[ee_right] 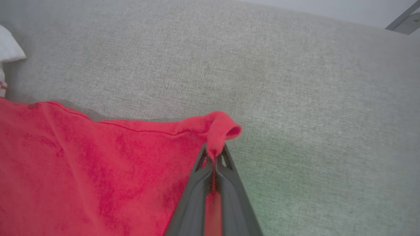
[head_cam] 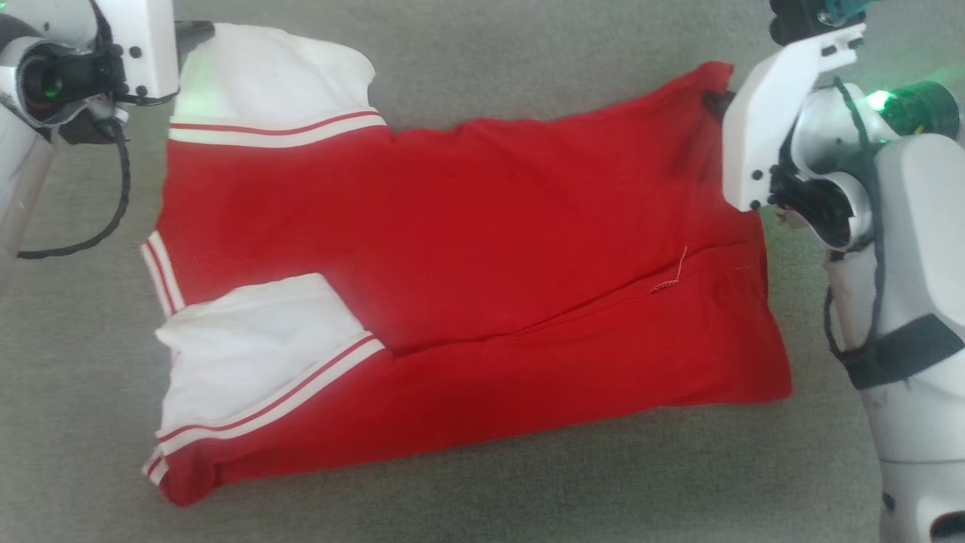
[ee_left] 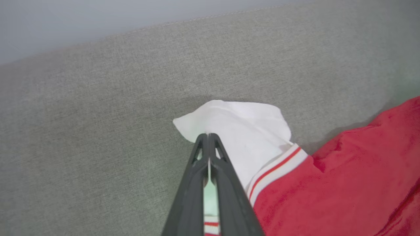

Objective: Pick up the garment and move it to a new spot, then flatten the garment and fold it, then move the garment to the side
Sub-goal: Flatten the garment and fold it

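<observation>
**A:** Where's the garment [head_cam: 467, 249]?

**B:** Flat on the grey surface [head_cam: 528, 483], long axis across the head view. White sleeves lie toward our left, red hem toward our right. The near long edge is folded up over the body, with the near sleeve [head_cam: 256, 354] tucked in.

**A:** Fabric?

**B:** The red body reads as a soft, matte, slightly fuzzy knit. Sleeves are smooth white, with white-red-white stripe trim [head_cam: 275, 130] where white meets red. One loose thread [head_cam: 671, 279] curls off the fold line near the hem.

**A:** Tools?

**B:** Left tool [ee_left: 208, 134] is clamped on the far sleeve [ee_left: 242, 124], and white cloth shows in the slot between the fingers. Right tool [ee_right: 215, 154] is pinched on the far hem corner [ee_right: 223, 127], where a red curl bulges past the tips.

**A:** Anything we can't read?

**B:** In the head view both sets of fingers sit mostly behind the white wrist housings. Our right arm [head_cam: 905, 264] covers the garment's edge there. We can't tell how many layers each tool has.

**A:** Surface, room?

**B:** Coarse heathered grey weave, with a stitched seam along the far edge in the left wrist view. We can't tell whether it's a bench or upholstery. Beyond it is a plain pale grey wall [ee_left: 65, 23], blurred. A grey metal bar [ee_right: 405, 19] cuts the top corner of the right wrist view. The green lamp [head_cam: 878, 99] on our right wrist tints the weave beside it.
</observation>
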Controlling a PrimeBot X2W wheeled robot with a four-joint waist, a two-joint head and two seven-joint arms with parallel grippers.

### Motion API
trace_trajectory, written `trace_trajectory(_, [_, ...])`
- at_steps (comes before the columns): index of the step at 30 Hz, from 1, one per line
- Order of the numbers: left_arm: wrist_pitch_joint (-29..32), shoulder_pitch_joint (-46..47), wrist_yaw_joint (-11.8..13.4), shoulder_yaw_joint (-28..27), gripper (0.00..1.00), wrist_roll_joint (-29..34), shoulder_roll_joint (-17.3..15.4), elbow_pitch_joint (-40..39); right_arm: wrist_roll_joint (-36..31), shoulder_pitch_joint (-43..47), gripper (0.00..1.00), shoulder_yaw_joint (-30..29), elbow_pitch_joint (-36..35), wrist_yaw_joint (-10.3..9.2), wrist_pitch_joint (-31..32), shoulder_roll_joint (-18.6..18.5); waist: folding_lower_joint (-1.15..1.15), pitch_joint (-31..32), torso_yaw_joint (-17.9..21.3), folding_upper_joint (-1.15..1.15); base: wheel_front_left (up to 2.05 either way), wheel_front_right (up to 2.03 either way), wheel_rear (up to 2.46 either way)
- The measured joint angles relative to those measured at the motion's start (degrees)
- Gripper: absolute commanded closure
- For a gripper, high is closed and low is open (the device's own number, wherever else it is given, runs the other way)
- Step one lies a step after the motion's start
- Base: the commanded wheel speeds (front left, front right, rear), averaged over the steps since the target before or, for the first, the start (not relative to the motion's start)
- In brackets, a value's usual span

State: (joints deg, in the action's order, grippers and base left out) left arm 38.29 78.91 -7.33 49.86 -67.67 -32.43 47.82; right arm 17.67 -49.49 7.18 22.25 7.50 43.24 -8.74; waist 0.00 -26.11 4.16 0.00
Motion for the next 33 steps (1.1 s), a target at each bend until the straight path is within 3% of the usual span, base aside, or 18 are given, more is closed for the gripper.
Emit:
trace_trajectory(10, [3.33,-0.69,-0.02,2.58,1.00,-0.77,-1.88,-7.27,3.47,6.62,1.00,0.92,-7.08,0.00,-0.49,-4.50,0.00,5.54,-3.52,0.00,0.00,0.00,0.00])
trace_trajectory(16, [5.98,-4.99,1.08,3.56,1.00,-1.58,-5.17,-14.84,4.81,12.82,1.00,0.10,-13.32,0.00,0.68,-7.36,0.00,8.04,-5.27,0.00,0.00,0.00,0.00])
trace_trajectory(23, [9.65,-13.32,8.05,4.22,1.00,-4.90,-10.38,-29.44,5.89,21.34,1.00,-2.79,-20.56,0.01,3.28,-9.06,0.00,9.40,-6.08,0.00,0.00,0.00,0.00])
trace_trajectory(28, [11.09,-20.40,14.70,5.10,1.00,-6.98,-14.97,-42.34,6.46,27.74,1.00,-5.65,-24.14,0.01,5.83,-8.88,0.00,9.34,-6.19,0.00,0.00,0.00,0.00])
trace_trajectory(33, [10.47,-26.33,19.24,5.77,1.00,-8.18,-18.05,-50.49,6.22,33.04,1.00,-7.48,-25.74,0.01,7.36,-8.03,0.00,8.95,-6.44,0.00,0.00,0.00,0.00])
